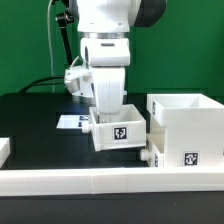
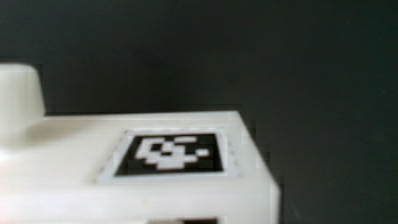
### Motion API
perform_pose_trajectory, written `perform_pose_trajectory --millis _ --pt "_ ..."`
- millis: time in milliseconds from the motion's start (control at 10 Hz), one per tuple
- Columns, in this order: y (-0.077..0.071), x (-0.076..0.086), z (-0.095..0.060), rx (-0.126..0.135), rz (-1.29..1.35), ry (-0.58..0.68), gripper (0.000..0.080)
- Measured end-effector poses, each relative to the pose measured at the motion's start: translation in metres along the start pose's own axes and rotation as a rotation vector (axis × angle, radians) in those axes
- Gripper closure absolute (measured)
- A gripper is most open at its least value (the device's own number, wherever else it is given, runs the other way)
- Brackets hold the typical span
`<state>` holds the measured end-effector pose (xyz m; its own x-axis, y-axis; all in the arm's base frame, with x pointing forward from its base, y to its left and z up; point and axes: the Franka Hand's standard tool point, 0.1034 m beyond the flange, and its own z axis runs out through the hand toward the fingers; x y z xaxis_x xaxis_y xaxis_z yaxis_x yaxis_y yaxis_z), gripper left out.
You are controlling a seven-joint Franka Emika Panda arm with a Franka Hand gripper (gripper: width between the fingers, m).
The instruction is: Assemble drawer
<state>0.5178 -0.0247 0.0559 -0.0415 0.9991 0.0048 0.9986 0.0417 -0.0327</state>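
A small white tray (image 1: 120, 131) with a black-and-white tag hangs slightly tilted from my gripper above the table's middle, a knob (image 1: 88, 127) on its side toward the exterior view's left. My gripper (image 1: 108, 104) reaches down into it and is shut on its wall; the fingertips are hidden by the tray. In the wrist view the tray's tagged face (image 2: 173, 152) shows close up at the lower left. The tall boxy housing (image 1: 186, 122) stands just to the exterior view's right of the tray, with a tag low on its front and a second knob (image 1: 150, 157) beside it.
A long low white rail (image 1: 100, 181) runs along the front edge. The marker board (image 1: 70, 122) lies flat behind the tray at the exterior view's left. Another white part (image 1: 4, 150) shows at the left edge. A white rounded knob sticks out from the tray.
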Motion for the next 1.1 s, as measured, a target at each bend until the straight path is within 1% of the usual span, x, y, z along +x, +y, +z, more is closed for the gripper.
perform_pose_trajectory --millis 200,500,700,800,1000,1100 --pt "0.008 -0.001 -0.004 -0.016 0.0 -0.001 0.0755" --pt "0.006 -0.001 -0.002 -0.011 0.001 0.0 0.0755" --pt "0.012 0.006 0.0 -0.008 0.017 0.005 0.0755" --pt "0.017 0.009 -0.001 -0.014 0.017 0.006 0.0755" --pt "0.019 0.009 -0.001 -0.038 0.018 0.009 0.0755" --pt "0.018 0.009 0.0 -0.036 0.018 0.009 0.0755"
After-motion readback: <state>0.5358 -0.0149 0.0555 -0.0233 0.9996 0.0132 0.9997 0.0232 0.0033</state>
